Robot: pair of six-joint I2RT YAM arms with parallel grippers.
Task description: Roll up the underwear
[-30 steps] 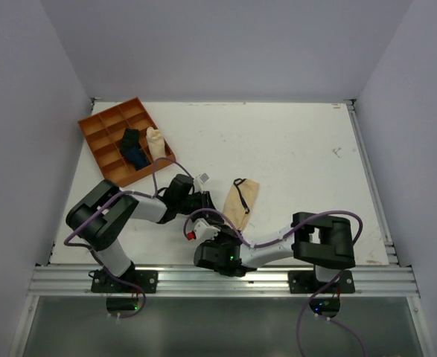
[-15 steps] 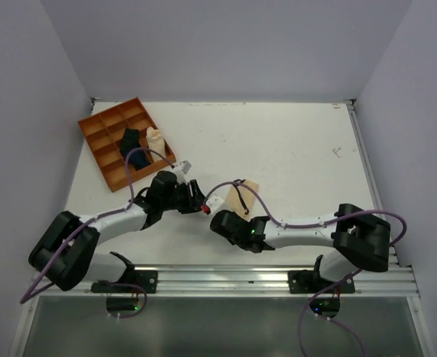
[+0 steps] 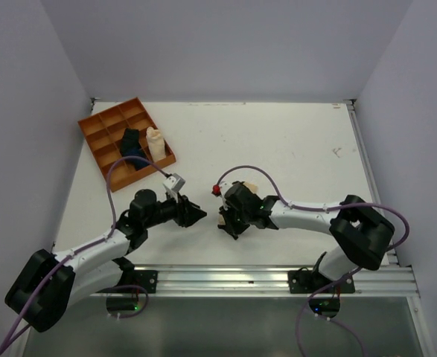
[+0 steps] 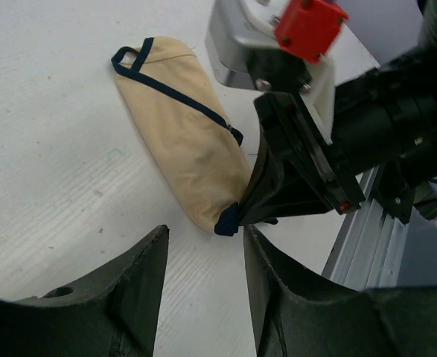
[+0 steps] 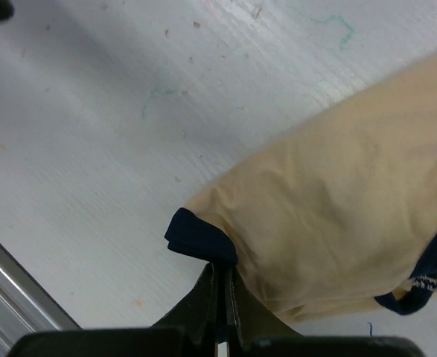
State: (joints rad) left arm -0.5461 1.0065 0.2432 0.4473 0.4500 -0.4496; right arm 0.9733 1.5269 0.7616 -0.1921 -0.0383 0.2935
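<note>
The underwear (image 4: 181, 141) is a tan cloth with a dark edge band, lying folded long on the white table. In the top view only a sliver of the underwear (image 3: 251, 187) shows, above the right wrist. My right gripper (image 5: 219, 269) is shut on its dark near corner (image 5: 199, 236); the left wrist view shows that right gripper (image 4: 242, 216) pinching the same corner. My left gripper (image 4: 203, 238) stands open with nothing between its fingers, a short way to the left of that corner. In the top view the left gripper (image 3: 196, 214) faces the right gripper (image 3: 225, 222) across a small gap.
An orange compartment tray (image 3: 91, 126) sits at the back left, holding a dark blue roll (image 3: 131, 141) and a cream roll (image 3: 155, 141). A metal rail (image 3: 225, 279) runs along the near table edge. Purple cables loop over both arms.
The left arm has risen and drawn back a little. The left gripper has opened and now points right. The right gripper has stayed on the underwear's near end.
</note>
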